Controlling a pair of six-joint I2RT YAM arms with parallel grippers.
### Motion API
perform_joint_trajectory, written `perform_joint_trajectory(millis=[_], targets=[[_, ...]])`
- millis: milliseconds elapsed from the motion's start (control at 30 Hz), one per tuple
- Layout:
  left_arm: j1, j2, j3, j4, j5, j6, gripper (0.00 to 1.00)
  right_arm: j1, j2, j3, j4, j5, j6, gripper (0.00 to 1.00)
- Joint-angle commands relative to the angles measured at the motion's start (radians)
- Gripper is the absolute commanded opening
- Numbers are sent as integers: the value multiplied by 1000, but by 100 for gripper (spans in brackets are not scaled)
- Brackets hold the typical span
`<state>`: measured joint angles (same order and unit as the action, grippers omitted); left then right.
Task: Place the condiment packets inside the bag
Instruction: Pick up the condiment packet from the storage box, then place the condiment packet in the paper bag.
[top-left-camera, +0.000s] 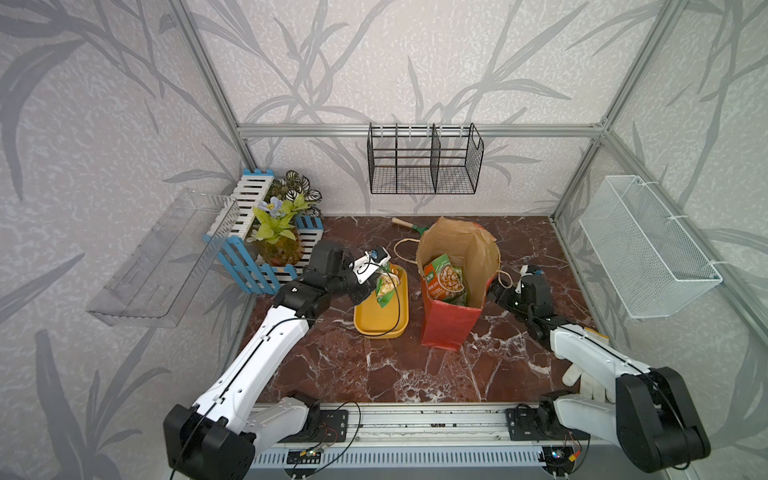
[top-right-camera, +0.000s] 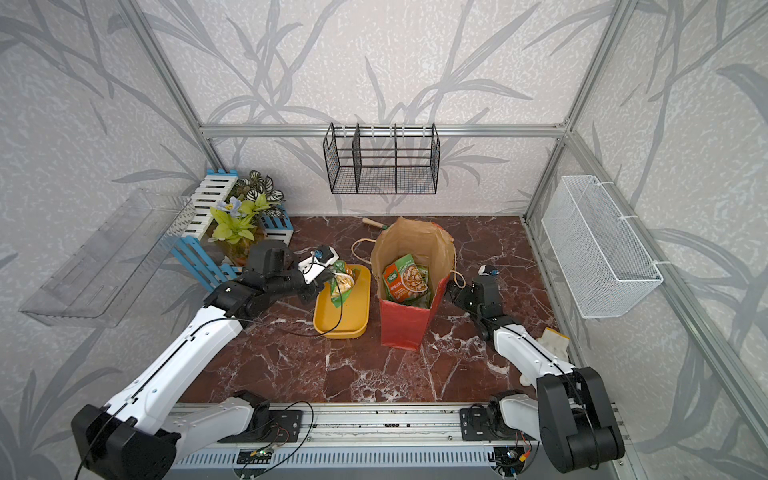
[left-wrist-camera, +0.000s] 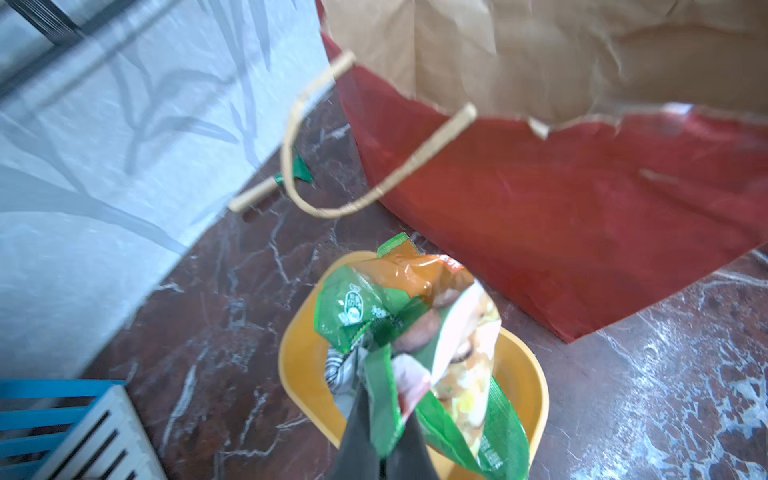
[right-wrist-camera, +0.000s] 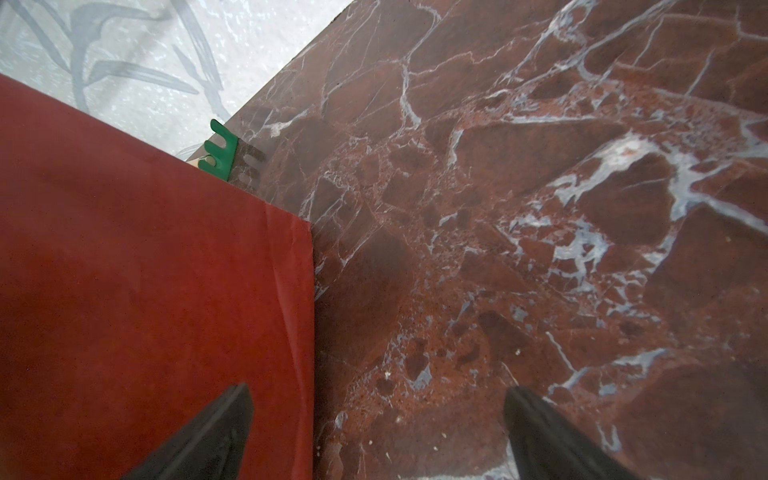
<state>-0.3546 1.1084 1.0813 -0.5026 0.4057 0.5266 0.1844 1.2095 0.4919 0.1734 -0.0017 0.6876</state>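
The red bag (top-left-camera: 446, 320) (top-right-camera: 405, 324) stands open mid-table with its brown inside showing, and a green and orange condiment packet (top-left-camera: 444, 282) (top-right-camera: 405, 278) stands in it. My left gripper (top-left-camera: 372, 286) (left-wrist-camera: 384, 432) is shut on the green edge of another condiment packet (top-left-camera: 384, 286) (top-right-camera: 343, 284) (left-wrist-camera: 415, 316), held crumpled above the far end of the yellow tray (top-left-camera: 380, 322) (left-wrist-camera: 303, 361). At the bag's right side (right-wrist-camera: 145, 270), my right gripper (top-left-camera: 494, 291) (right-wrist-camera: 378, 419) is open, one finger in front of the red paper, nothing between the jaws.
A green rake with a wooden handle (top-left-camera: 409, 226) (right-wrist-camera: 220, 153) lies behind the bag. A blue and white fence planter with plants (top-left-camera: 270, 232) fills the back left. A white glove (top-left-camera: 582, 380) lies near the right arm. Wire baskets hang on the back and right walls.
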Motion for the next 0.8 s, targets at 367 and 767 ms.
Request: perform_joint_trajectory(millis=[367, 767], targets=[[-92, 25, 449, -83, 23, -113, 0, 7, 13, 28, 1, 7, -2, 99], [-297, 268, 575, -31, -82, -155, 0, 9, 17, 30, 0, 3, -3, 99]])
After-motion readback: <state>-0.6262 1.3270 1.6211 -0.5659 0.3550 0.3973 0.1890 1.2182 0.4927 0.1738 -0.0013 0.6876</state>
